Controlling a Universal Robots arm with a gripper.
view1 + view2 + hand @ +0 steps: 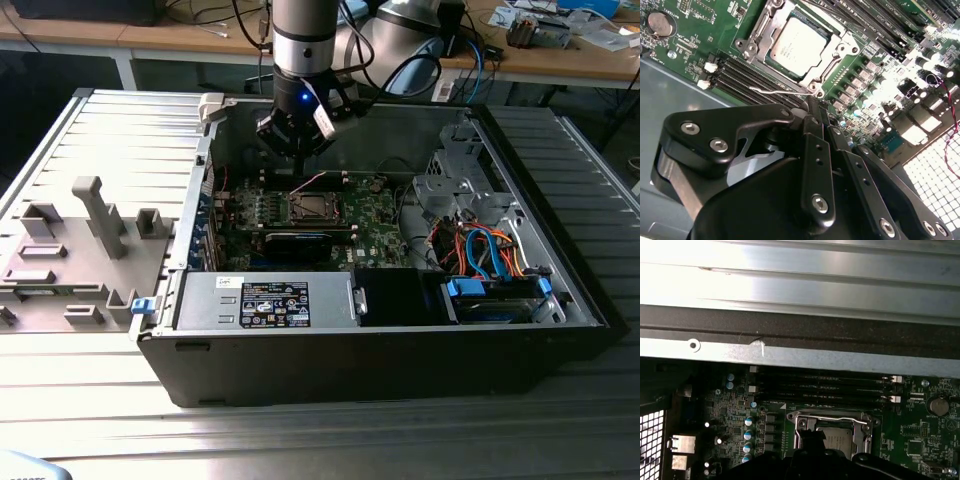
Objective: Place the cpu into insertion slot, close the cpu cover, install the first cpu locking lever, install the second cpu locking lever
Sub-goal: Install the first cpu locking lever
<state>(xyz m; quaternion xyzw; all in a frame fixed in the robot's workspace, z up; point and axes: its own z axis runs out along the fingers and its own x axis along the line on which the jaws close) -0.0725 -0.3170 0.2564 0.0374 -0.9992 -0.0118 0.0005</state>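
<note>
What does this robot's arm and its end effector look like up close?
The arm is a silver-grey tube with a black band and a small blue light. Black cables loop off it. The end effector is matte black, built of flat linkage bars joined by silver screws.

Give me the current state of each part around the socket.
cpu: seated in the insertion slot, metal top showing.
insertion slot: occupied by the cpu.
cpu cover: closed down flat, framing the cpu.
locking lever: thin wire lever standing up at a slant from a corner of the socket; not latched.
end effector: fingers together, holding nothing, above the board beside the socket.
computer case: side open.
</note>
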